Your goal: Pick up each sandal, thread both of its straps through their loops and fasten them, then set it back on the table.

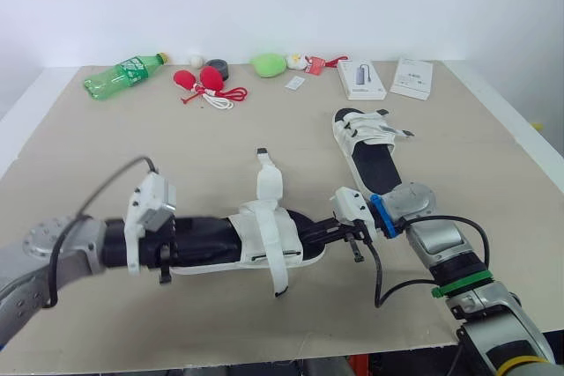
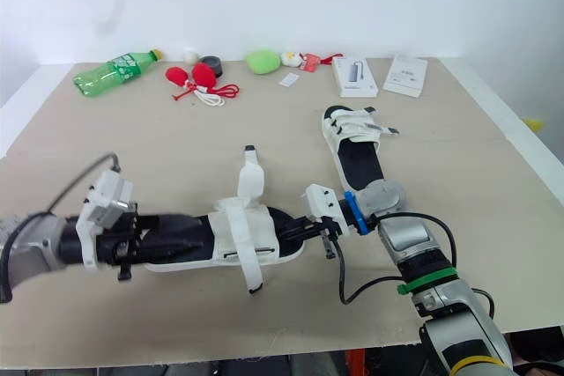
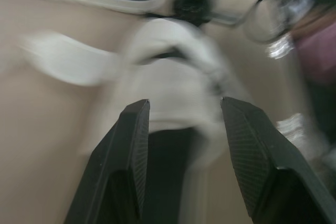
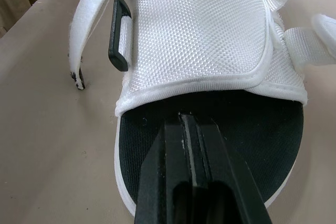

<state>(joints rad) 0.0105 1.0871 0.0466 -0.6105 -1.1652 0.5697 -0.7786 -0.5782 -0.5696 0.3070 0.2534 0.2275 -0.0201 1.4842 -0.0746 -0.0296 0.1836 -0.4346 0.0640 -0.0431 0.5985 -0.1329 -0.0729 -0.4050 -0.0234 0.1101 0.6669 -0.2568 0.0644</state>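
**A:** Where is the sandal being worked on?

**B:** The near sandal [image 1: 264, 237] lies flat on the surface [image 1: 132, 156], between the two grippers. Both straps are undone. The far strap [image 1: 268, 180] points away from the robot and the near strap [image 1: 280, 272] trails toward it. The other sandal [image 1: 368, 149] lies well apart, further back on the right.

**A:** And the jaws?

**B:** The left gripper [image 3: 184, 99] is at the heel end with its jaws part open above the insole and nothing between them. The right gripper [image 4: 190, 121] is at the toe with its jaws pressed together. Its tips are over the black insole [image 4: 152, 145], just short of the white upper [image 4: 199, 30], and I see nothing between them.

**A:** How will it handle?

**B:** Light, I'd judge. The sole looks stiff enough to lift by its heel rim, so that's the hold for the left. The mesh upper and the straps are soft and floppy. I'd pinch a strap close to its free end to feed it through the black loop [image 4: 119, 34]. A strap may sag or snag on its fastening patch.
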